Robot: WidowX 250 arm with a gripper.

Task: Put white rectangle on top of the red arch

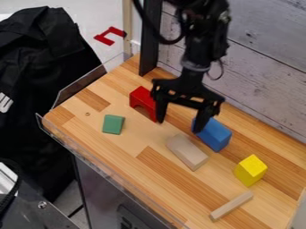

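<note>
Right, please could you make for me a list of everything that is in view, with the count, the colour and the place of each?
arch: 1, red, upper left of table
small block: 1, green, left of table
rectangular block: 1, pale, mid-table
thin block: 1, pale, near lower edge
long block: 1, blue, right of centre
chunky block: 1, yellow, at right
table: 1, wood-brown, centre
plank wall: 1, greyish, upper right
post: 1, black, behind table
cloth item: 1, black, left of table
bent piece: 1, red, beyond table, upper left
robot arm with gripper: 1, black, from top edge, fingers apart
</note>
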